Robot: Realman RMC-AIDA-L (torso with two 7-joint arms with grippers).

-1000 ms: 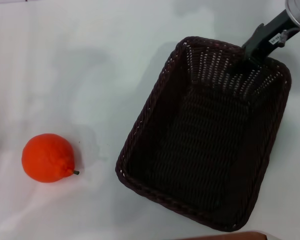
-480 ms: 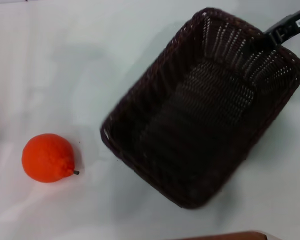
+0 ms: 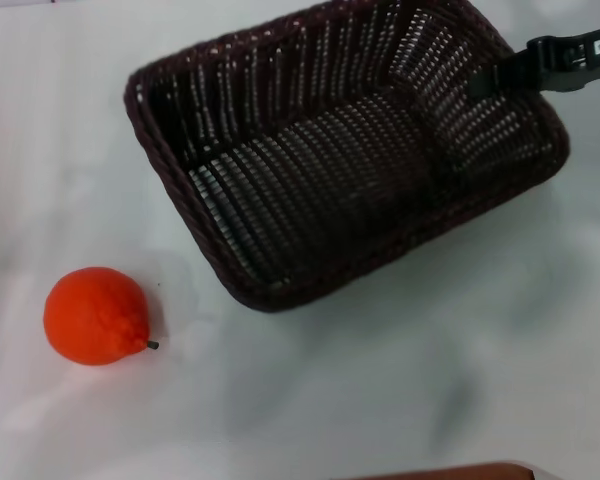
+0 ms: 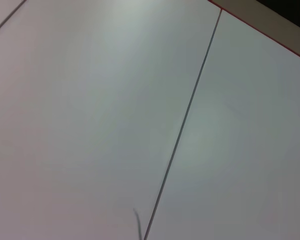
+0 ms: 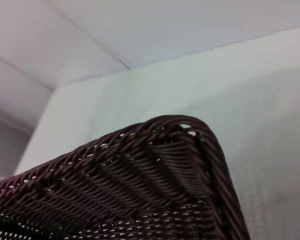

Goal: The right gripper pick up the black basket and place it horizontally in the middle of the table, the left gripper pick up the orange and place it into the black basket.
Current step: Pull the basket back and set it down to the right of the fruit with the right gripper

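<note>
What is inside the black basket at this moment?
The black basket holds nothing visible, only its woven floor. The orange lies outside on the table. The right gripper hides part of its rim.

The right arm comes in from the right edge of the head view, up at the far side, stretched almost level toward the left. Its slim black end carries a small white label near the edge of the view. The right claw sits at the tip, over the far right end of the basket, at its rim. Its fingers are nearly closed, gripping the rim. The left arm and its claw do not appear in any view.
</note>
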